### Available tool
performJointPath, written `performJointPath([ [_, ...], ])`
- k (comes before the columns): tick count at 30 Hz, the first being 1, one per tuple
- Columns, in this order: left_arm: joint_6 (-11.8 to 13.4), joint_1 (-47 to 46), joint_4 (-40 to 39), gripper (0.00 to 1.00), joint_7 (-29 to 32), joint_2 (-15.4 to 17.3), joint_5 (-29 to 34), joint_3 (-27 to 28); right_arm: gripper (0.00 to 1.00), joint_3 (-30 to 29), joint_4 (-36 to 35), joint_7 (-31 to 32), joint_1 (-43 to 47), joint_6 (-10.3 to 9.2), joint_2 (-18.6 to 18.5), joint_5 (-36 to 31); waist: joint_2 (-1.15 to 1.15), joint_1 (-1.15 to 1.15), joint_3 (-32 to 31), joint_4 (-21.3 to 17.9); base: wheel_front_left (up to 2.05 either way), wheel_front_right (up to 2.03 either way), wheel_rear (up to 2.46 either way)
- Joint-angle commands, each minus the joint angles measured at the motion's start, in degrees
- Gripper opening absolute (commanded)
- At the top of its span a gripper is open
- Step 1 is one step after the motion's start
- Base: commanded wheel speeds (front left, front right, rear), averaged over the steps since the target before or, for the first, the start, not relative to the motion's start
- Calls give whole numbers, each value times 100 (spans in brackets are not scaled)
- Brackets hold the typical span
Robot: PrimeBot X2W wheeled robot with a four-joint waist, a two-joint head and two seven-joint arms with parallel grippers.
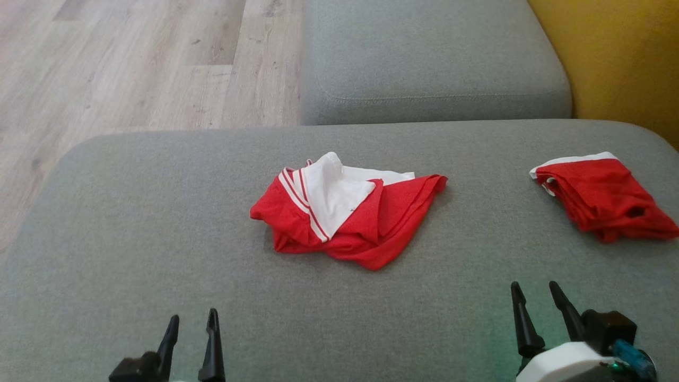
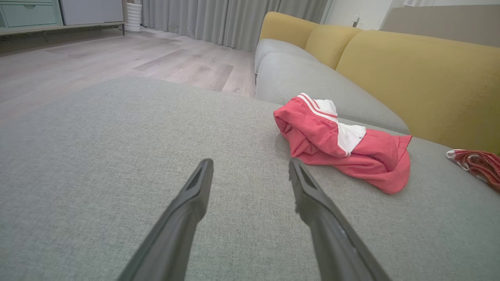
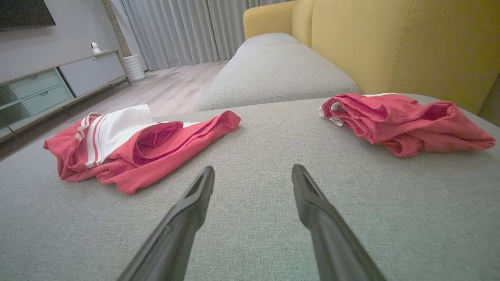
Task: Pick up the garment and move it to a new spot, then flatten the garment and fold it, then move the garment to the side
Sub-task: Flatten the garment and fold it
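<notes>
While both jaws gape empty, garment (image 1: 371, 228) lies long axis left-right, striped waistband (image 1: 298, 199) leftward.

Two red-and-white garments lie on the near seat cushion (image 1: 132, 239): the crumpled garment (image 1: 350, 212) at its middle and the second garment (image 1: 604, 199) by its right edge. Grey seat cushions in the head view number two, counting the far seat cushion (image 1: 424, 58). Two end effectors, the left end effector (image 1: 193, 317) and the right end effector (image 1: 534, 287), carry two dark fingers (image 1: 212, 345) each, four altogether. Three yellow back cushions (image 2: 422, 78) show in the left wrist view.
</notes>
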Motion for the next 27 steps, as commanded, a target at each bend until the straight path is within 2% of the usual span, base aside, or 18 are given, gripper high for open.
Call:
performJointPath([
  [1,27,-216,-206,100,-29,105,-31,196,100,104,-202,-55,-174,37,-37,-39,0,0,18,14,0,0,0],
  [8,23,-291,-255,100,-25,111,13,147,100,147,-221,-14,-299,37,-37,-33,0,0,133,159,0,0,0],
  [17,97,-480,-626,100,4,153,173,76,100,367,-369,258,-1313,37,-37,-25,0,0,483,849,0,0,0],
  [21,113,-562,-772,100,39,133,214,22,100,459,-64,469,-1985,37,-37,57,0,0,752,1232,0,0,0],
  [27,91,-717,-785,100,-6,-27,218,-36,100,657,801,653,-2896,37,-37,68,0,0,1263,1647,0,0,0],
])
